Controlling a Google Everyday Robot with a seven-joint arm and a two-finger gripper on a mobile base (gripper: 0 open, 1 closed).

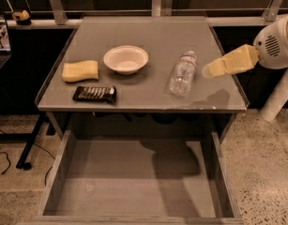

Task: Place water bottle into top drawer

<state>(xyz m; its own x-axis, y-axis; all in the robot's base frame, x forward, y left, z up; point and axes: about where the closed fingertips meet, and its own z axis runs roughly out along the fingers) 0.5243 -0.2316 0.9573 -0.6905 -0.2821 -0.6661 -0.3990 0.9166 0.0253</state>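
The water bottle (182, 73) lies on its side on the right part of the grey table top (148, 34), with its white cap pointing away from me. The top drawer (134, 182) is pulled open below the table's front edge, and its flat grey bottom is bare. My gripper (210, 70) reaches in from the right on a white arm, with yellowish fingers hovering just right of the bottle, close to it but apart from it.
A white bowl (125, 59) sits mid-table. A yellow sponge (80, 71) lies at the left, with a dark snack bar (94, 94) in front of it. A rail runs along the back. The arm's white body (277, 43) is at the right edge.
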